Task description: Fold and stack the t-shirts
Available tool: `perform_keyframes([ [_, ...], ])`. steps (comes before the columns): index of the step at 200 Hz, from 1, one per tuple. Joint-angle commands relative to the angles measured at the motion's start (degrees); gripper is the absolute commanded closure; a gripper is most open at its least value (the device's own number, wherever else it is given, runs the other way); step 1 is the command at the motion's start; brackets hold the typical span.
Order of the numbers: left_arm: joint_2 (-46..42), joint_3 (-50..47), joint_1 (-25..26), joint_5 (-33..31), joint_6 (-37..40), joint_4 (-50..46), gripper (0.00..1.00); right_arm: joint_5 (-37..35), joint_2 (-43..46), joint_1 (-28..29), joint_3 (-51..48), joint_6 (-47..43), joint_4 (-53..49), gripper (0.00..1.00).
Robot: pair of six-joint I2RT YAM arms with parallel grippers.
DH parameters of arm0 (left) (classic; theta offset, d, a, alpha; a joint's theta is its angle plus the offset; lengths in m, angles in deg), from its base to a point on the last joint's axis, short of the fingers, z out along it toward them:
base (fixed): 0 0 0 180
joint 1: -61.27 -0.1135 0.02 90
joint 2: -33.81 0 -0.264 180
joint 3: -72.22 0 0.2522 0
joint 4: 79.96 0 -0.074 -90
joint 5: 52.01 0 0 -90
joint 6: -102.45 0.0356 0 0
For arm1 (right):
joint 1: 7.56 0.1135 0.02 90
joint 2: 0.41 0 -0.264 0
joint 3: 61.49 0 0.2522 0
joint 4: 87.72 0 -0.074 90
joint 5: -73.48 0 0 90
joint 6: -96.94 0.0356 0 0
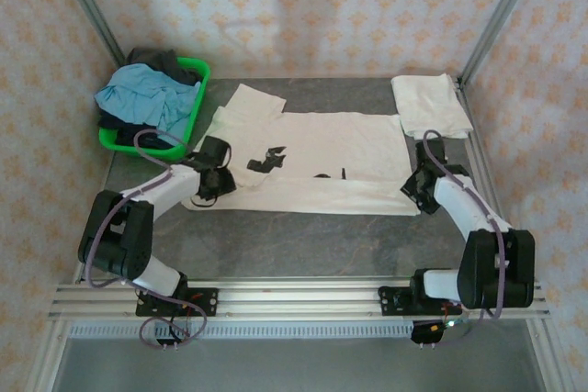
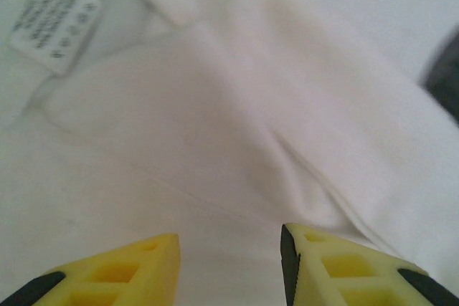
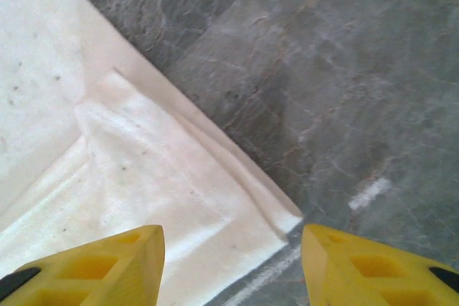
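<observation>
The left arm [image 1: 147,204] reaches forward and inward from its base, elbow bent, with the left tool [image 2: 229,245] tipped downward and its yellow fingers [image 2: 136,266] standing apart. The right arm [image 1: 473,218] bends forward too, and the right tool [image 3: 233,241] is aimed downward, jaws spread wide.

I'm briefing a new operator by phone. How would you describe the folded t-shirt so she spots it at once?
On the grey table, go to the far right corner. The folded t-shirt lies there, a small cream rectangle. Unlike the large t-shirt spread mid-table, it is compact and shows no black print.
</observation>
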Motion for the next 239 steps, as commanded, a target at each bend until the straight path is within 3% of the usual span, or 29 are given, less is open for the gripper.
perform_keyframes([
  [1,-0.9,4.1,3.6,-6.9,0.4,-7.0,0.57,1.0,-2.2,0.3,1.4,-1.2,2.7,0.47],
  [83,9.3,11.7,11.9,-4.5,-0.5,-5.4,0.55,3.9,-8.2,0.4,0.3,-3.5,7.5,0.47],
  [146,15.5,15.9,13.4,-4.8,1.3,-5.1,0.56,4.5,-9.6,0.4,-0.4,-4.0,9.2,0.47],
  [164,17.1,17.9,13.5,-5.5,2.9,-6.1,0.67,4.6,-9.8,0.5,-0.5,-4.0,9.4,0.47],
  [186,18.7,21.7,14.1,-7.8,6.6,-8.4,0.91,4.7,-9.8,0.4,-0.7,-3.9,9.7,0.47],
  [200,20.3,24.7,14.6,-9.8,8.5,-10.4,1.00,4.6,-9.7,0.4,-0.8,-4.0,9.6,0.47],
  [239,23.9,29.5,14.9,-9.5,12.2,-12.3,1.00,3.7,-8.9,0.4,-0.5,-4.5,8.4,0.48],
])
